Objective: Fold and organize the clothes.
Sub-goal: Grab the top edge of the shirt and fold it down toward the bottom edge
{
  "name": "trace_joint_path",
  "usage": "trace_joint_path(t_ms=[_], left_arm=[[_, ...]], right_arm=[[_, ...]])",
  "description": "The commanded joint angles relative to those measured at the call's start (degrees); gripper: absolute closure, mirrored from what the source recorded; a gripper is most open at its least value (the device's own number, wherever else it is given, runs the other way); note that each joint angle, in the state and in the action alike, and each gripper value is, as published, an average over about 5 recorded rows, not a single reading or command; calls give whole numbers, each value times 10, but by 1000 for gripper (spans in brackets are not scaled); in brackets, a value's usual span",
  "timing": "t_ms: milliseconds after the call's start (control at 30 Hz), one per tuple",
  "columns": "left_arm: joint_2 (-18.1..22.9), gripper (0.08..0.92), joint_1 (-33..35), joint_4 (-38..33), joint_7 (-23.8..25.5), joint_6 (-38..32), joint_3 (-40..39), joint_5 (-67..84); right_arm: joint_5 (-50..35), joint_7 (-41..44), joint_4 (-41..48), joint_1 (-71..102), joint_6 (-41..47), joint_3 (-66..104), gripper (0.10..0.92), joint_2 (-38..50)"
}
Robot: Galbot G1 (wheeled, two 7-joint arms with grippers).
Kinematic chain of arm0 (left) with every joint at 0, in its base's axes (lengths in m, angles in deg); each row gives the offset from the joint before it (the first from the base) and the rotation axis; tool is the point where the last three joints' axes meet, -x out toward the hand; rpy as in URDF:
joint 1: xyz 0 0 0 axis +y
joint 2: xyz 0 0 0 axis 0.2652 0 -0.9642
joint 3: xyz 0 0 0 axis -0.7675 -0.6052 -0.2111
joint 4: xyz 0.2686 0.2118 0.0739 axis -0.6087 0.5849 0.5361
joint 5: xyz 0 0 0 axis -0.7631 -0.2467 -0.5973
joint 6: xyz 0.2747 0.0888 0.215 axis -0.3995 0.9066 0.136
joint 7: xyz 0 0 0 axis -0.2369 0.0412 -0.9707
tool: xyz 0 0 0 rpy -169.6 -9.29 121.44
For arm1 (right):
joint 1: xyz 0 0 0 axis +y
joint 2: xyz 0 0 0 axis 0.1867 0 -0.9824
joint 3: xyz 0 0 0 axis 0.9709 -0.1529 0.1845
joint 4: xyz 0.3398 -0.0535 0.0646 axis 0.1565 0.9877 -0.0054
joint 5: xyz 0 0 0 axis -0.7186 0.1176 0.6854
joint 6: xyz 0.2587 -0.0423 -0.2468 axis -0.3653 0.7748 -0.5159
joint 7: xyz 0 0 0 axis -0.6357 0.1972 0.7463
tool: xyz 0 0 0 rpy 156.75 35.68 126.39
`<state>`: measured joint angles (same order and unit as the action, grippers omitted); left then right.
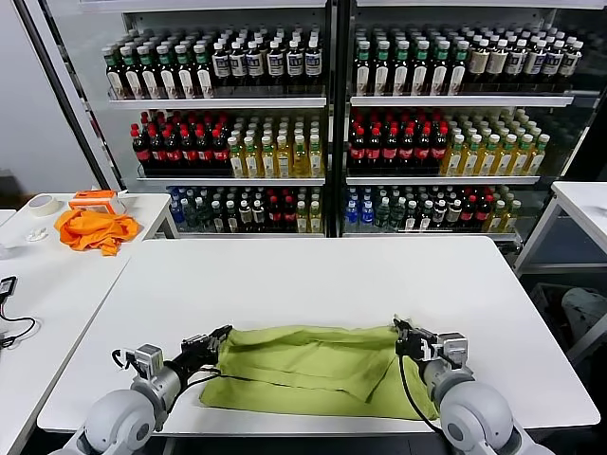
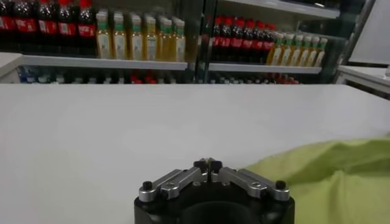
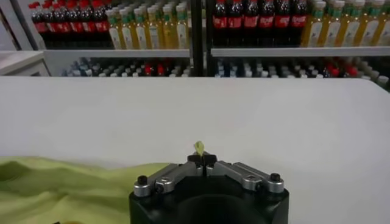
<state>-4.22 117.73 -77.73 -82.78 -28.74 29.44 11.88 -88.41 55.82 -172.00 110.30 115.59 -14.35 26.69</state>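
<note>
The lime yellow-green T-shirt [image 1: 313, 370] lies folded in a wide band near the front edge of the white table [image 1: 313, 275]. No print shows. My left gripper [image 1: 220, 336] is shut on the shirt's far left corner; in the left wrist view the fingertips [image 2: 208, 164] pinch a sliver of green and the cloth [image 2: 329, 176] spreads beside them. My right gripper [image 1: 399, 330] is shut on the shirt's far right corner; in the right wrist view a tuft of green cloth [image 3: 199, 147] sticks out above the closed gripper [image 3: 202, 158], and the shirt [image 3: 67, 189] lies to one side.
A bright orange garment [image 1: 93, 228], an orange box [image 1: 98, 199] and a tape roll [image 1: 42, 204] lie on a side table at the far left. Glass-door coolers [image 1: 322, 114] full of bottles stand behind. Another white table [image 1: 583, 204] is at the right.
</note>
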Motion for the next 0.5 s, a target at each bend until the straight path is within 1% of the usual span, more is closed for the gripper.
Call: trace_joint_path(t_ms=[33, 500], left_arm=[[-3, 918, 33, -25, -4, 9, 7, -9], [2, 918, 51, -40, -19, 31, 11, -14]], right_arm=[[8, 6, -6, 26, 0, 7, 920, 4], [18, 16, 2, 34, 0, 2, 920, 1]])
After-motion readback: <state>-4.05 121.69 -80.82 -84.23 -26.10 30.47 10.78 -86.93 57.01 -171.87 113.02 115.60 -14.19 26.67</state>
